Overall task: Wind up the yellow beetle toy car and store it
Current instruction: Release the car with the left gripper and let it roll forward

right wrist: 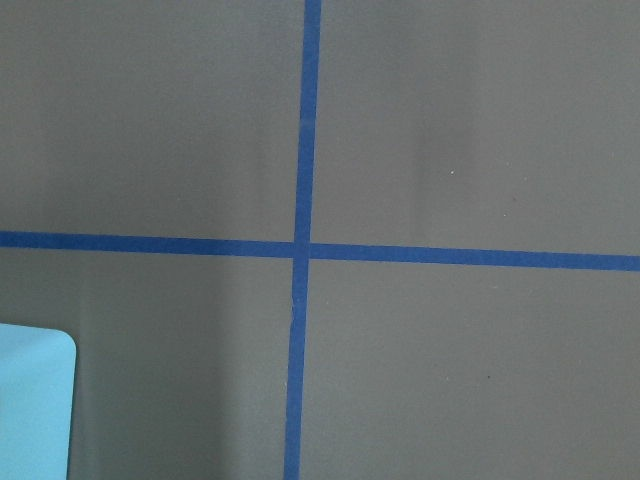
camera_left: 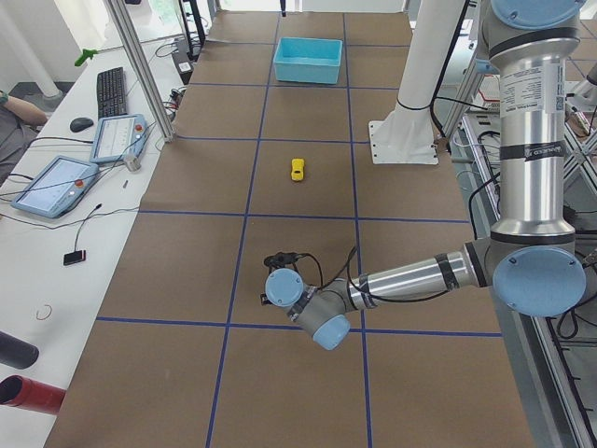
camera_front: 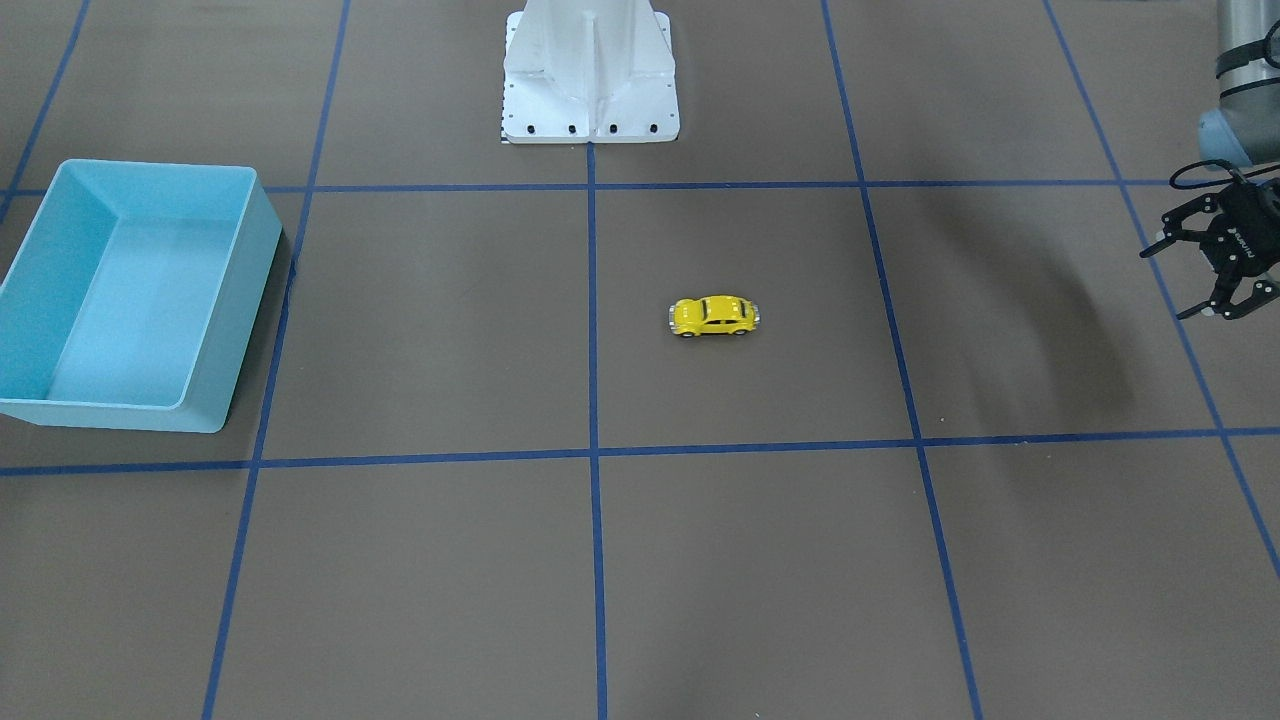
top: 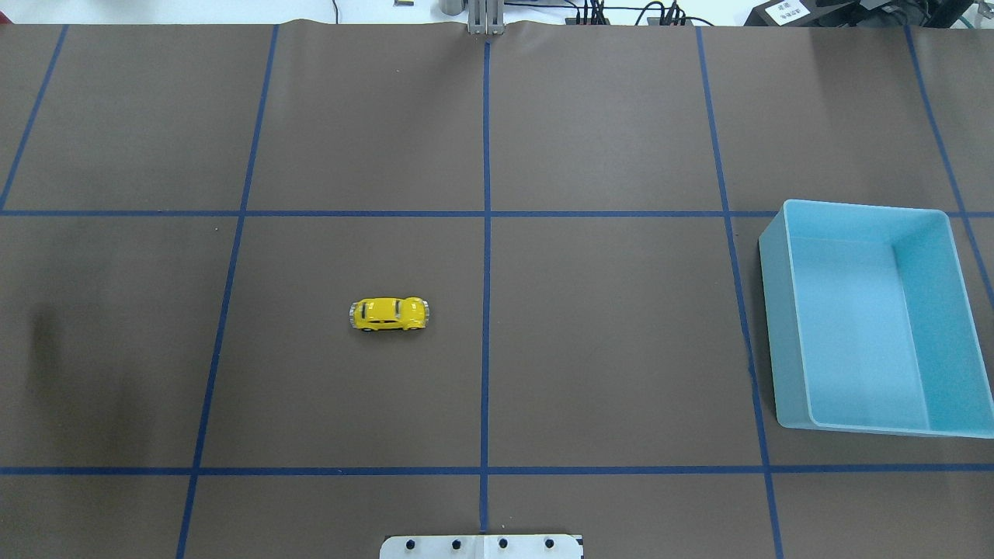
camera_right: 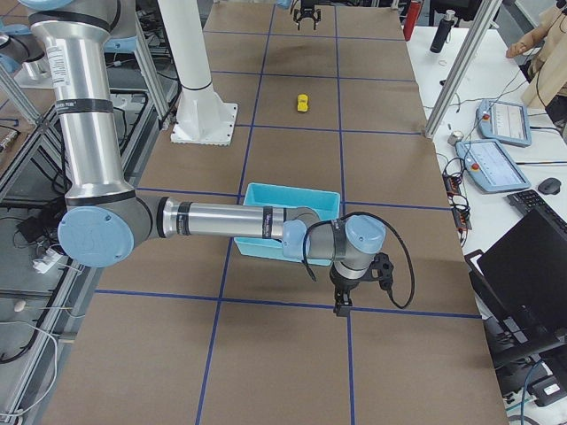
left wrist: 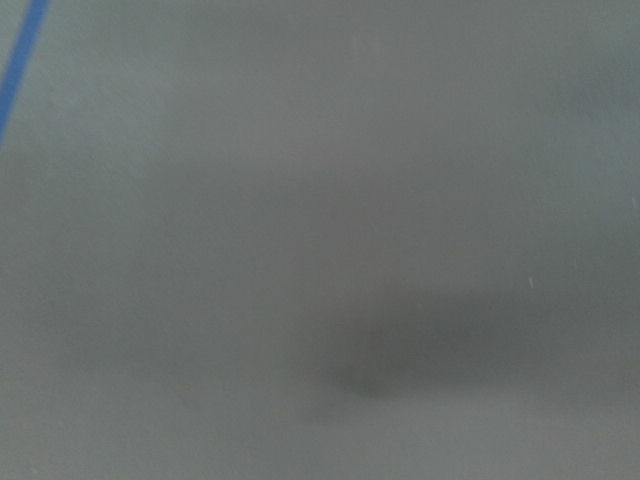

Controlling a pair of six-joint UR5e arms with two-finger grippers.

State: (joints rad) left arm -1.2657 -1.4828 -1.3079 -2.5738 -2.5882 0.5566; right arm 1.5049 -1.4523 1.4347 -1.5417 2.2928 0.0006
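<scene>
Taking the white base (camera_front: 590, 100) of my mount as the mark, the yellow beetle toy car (camera_front: 714, 316) rolls on its wheels on the table (camera_front: 430, 330) in front of that base and a little to my left of it. Its long axis runs side to side, parallel to the base's front edge. My left pincer (camera_front: 1178, 282) hangs much farther to the left of the base, well apart from the car and roughly in line with the car's length, so one end of the car faces it. That pincer is spread wide and holds nothing. The blue bin (camera_front: 250, 300) sits well off to the right of the base and looks empty. My right pincer (camera_right: 350, 297) is beyond the bin, farther from the base; it shows only in the side view, where it is spread wide. The left arm is plainly the nearer one, but it has already let the car go. The car is wound but not stored yet.
</scene>
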